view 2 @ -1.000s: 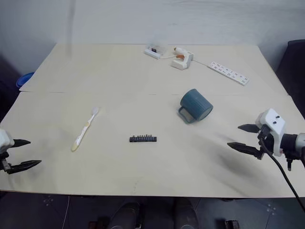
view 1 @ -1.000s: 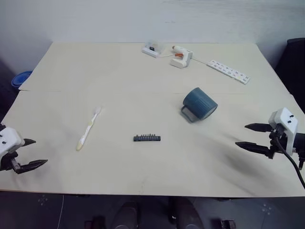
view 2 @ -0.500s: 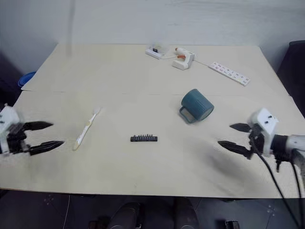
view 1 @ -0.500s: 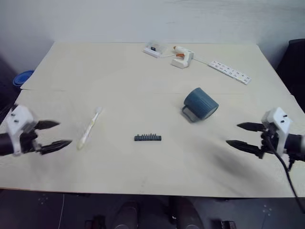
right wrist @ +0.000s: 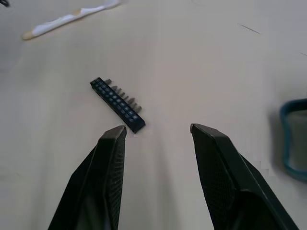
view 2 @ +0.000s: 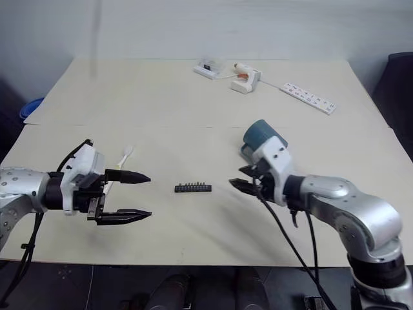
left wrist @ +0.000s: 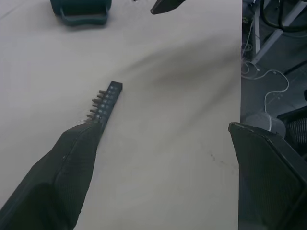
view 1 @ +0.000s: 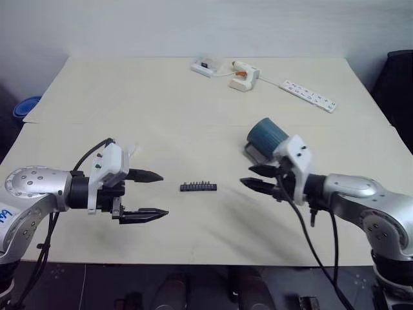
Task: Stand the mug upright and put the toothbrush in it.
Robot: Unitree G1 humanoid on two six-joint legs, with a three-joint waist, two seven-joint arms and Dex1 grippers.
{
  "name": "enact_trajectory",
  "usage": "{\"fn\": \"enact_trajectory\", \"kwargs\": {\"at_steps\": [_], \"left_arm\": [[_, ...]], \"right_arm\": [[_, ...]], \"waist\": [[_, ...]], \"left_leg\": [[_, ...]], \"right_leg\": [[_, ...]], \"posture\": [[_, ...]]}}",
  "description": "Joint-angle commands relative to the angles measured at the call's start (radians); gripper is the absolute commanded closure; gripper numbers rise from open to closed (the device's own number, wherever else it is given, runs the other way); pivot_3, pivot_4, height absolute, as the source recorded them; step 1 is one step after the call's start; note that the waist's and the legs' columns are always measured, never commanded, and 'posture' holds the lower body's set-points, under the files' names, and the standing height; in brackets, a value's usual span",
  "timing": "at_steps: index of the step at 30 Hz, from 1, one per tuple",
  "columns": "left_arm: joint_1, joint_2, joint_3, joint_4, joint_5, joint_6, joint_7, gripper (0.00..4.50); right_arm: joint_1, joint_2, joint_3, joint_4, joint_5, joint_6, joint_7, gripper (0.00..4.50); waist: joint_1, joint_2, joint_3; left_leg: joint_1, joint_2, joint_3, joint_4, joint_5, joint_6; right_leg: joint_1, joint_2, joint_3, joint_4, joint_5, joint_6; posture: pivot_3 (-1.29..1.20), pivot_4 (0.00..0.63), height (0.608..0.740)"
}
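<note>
nothing of the task is done yet. the mug (view 1: 266, 135) lies on its side on the table (view 1: 161, 103), just behind the right claw (view 1: 256, 178), handle resting on the tabletop. that claw is empty, its jaws partly apart. the toothbrush (right wrist: 67, 18) lies flat, just behind the left claw (view 1: 147, 194), which gapes wide and holds nothing. a black toothed strip (view 1: 198, 187) lies between the claws. righting the mug and dropping in the brush both remain.
</note>
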Motion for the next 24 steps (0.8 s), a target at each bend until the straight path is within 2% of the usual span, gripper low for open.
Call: {"fn": "enact_trajectory", "kwargs": {"at_steps": [1,4,5,8,12,16,24], "left_arm": [[0.039,0.028,0.009,0.004,0.053,-0.067,-0.038,0.00],[0.038,0.027,-0.013,0.010,0.093,-0.111,-0.042,0.00],[0.027,0.022,-0.017,0.009,0.095,-0.114,-0.038,0.00],[-0.001,0.015,-0.021,0.000,0.086,-0.104,-0.024,0.00],[-0.002,0.019,-0.010,-0.008,0.091,-0.103,-0.013,0.00],[0.032,0.021,0.027,-0.044,0.082,-0.087,0.012,0.00],[0.061,0.031,0.073,-0.068,0.076,-0.074,0.031,0.00]], "right_arm": [[-0.049,0.009,0.103,0.045,-0.046,-0.126,0.119,2.36],[-0.112,0.043,0.255,0.211,-0.184,-0.301,0.219,2.36],[-0.132,0.063,0.292,0.275,-0.216,-0.348,0.252,2.19],[-0.177,0.089,0.361,0.410,-0.309,-0.489,0.346,1.53],[-0.222,0.145,0.375,0.565,-0.361,-0.578,0.414,0.31],[-0.236,0.183,0.397,0.665,-0.397,-0.627,0.488,0.31],[-0.250,0.268,0.434,0.839,-0.518,-0.704,0.508,0.31]], "waist": [[-0.002,0.000,0.000],[-0.002,0.000,0.000],[-0.002,0.000,0.000],[-0.001,-0.001,0.000],[-0.001,-0.001,0.000],[-0.005,-0.001,0.000],[-0.014,-0.001,-0.001]], "left_leg": [[0.000,-0.001,0.001,0.000,0.000,0.000],[0.001,0.000,0.002,0.000,-0.001,0.001],[0.001,0.000,0.003,0.000,-0.001,0.001],[0.001,0.001,0.008,0.000,0.000,0.001],[0.000,0.001,0.010,0.000,0.000,0.000],[0.000,0.002,0.010,0.000,-0.001,0.000],[0.000,0.002,0.010,0.000,0.000,0.000]], "right_leg": [[0.000,0.001,0.000,-0.001,0.000,0.000],[0.001,0.004,0.001,-0.003,0.000,0.000],[0.002,0.004,0.001,-0.003,0.000,0.000],[0.002,0.006,0.001,-0.003,0.001,-0.001],[0.000,0.007,0.002,-0.002,0.001,-0.001],[-0.001,0.007,0.004,0.002,0.001,-0.001],[-0.007,0.007,0.009,0.004,0.001,-0.001]], "posture": [[0.00,0.150,0.740],[0.00,0.150,0.740],[0.00,0.150,0.740],[0.00,0.150,0.740],[0.00,0.150,0.740],[0.00,0.150,0.740],[0.00,0.150,0.740]]}}
